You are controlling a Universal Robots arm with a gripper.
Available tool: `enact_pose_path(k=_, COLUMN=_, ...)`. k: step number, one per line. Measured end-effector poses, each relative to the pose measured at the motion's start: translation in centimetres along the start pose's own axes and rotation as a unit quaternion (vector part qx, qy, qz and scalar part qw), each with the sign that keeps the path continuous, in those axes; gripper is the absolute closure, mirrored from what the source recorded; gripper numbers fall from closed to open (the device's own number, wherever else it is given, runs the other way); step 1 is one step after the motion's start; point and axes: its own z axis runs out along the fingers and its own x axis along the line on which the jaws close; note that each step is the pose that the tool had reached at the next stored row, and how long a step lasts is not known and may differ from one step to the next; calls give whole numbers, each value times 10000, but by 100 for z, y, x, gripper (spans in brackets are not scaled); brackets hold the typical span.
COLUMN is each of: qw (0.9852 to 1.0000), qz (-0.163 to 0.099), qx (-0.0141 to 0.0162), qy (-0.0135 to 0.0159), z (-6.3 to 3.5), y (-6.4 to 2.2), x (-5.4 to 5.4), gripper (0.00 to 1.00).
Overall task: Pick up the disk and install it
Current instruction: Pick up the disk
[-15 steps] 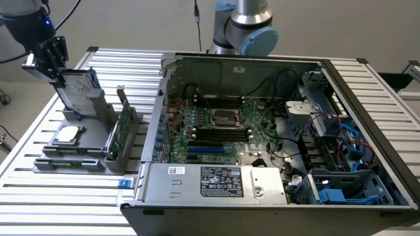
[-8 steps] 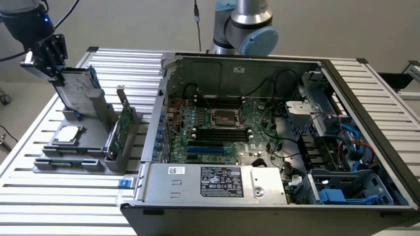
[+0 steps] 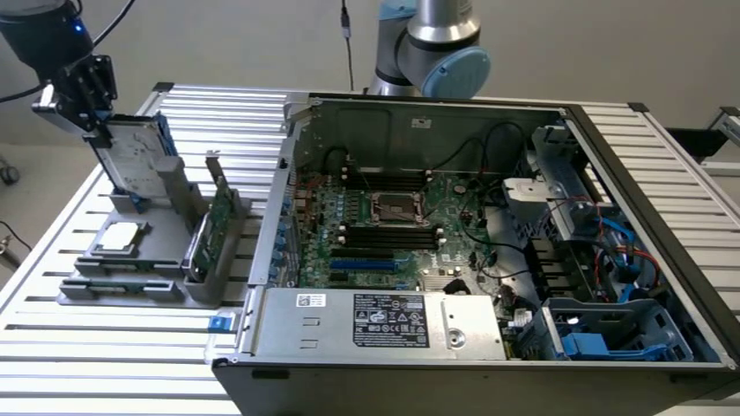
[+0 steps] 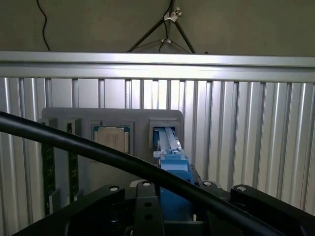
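The disk point(image 3: 137, 165), a silver-grey drive in a blue carrier, stands on edge and slightly tilted, its lower end in a slot of the grey holder point(image 3: 173, 186) on the exterior view's left. My gripper point(image 3: 90, 120) sits over the disk's upper end, shut on it. In the wrist view the disk's blue edge point(image 4: 171, 156) runs from between my black fingers point(image 4: 110, 201) down to the holder's slot point(image 4: 165, 129).
The holder also carries a small square silver chip point(image 3: 120, 238) point(image 4: 112, 138) and an upright green circuit card point(image 3: 214, 227). The open computer case point(image 3: 463, 234) lies to the exterior view's right, with a blue-lined bay point(image 3: 601, 334) at its near corner. A black cable point(image 4: 98, 150) crosses the wrist view.
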Motion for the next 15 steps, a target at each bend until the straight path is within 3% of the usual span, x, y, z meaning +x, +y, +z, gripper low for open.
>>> enact_pose_path(k=15, qw=10000, qz=0, qx=6, qy=0, z=-330, y=-1, x=-2, gripper=67)
